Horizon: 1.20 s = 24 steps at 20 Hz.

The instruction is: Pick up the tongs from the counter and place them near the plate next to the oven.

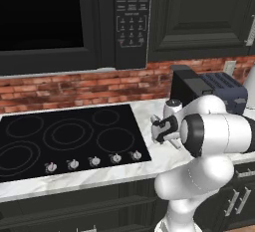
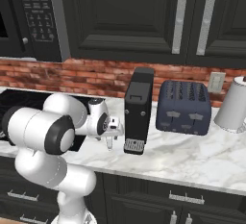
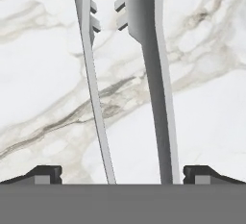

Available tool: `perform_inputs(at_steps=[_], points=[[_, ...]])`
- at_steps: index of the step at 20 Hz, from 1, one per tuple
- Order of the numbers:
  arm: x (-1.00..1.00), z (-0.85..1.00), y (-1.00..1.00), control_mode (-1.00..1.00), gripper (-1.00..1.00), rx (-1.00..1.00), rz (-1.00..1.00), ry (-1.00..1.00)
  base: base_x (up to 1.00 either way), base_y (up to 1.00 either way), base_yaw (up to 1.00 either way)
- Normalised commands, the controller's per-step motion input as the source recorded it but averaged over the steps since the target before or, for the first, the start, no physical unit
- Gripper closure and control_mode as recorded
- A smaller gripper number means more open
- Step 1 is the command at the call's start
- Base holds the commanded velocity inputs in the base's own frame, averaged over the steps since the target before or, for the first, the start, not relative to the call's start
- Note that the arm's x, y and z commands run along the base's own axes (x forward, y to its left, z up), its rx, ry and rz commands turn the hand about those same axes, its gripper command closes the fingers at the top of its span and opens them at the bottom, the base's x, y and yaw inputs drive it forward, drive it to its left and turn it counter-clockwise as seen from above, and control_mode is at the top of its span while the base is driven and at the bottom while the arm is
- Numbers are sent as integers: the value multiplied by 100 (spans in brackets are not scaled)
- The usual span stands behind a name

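Note:
The silver tongs [image 3: 153, 88] lie on the white marble counter [image 3: 43, 74], their two narrow arms running up from between my fingertips to toothed ends at the top of the hand view. My gripper [image 3: 123, 175] is open and straddles both arms, with a gap on each side between the fingertips [image 3: 48, 172] and the metal. In the base views the gripper [image 2: 109, 140] points straight down at the counter [image 1: 149, 169] just right of the cooktop, its hand low over the marble. The plate is out of view.
A glossy black cooktop [image 1: 69, 136] lies left of the gripper. Close on its right stands a black coffee machine [image 2: 138, 110], then a dark blue toaster [image 2: 184, 106] and a white kettle [image 2: 233, 105]. A microwave [image 1: 50, 22] hangs above the cooktop.

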Motion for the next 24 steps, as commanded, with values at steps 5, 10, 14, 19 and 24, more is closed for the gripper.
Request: perform_inputs(at_steps=[5, 10, 14, 19, 24], points=[[0, -16, 3, -100, 100, 0, 0, 0, 0, 0, 0], [0, -5, 9, -100, 100, 0, 1, 0, 0, 0, 0], [-1, 0, 4, -100, 100, 0, 0, 0, 0, 0, 0], [-30, 3, 0, -100, 100, 0, 0, -8, 0, 0, 0], [-61, 23, 0, -100, 100, 0, 0, -17, 0, 0, 0]])
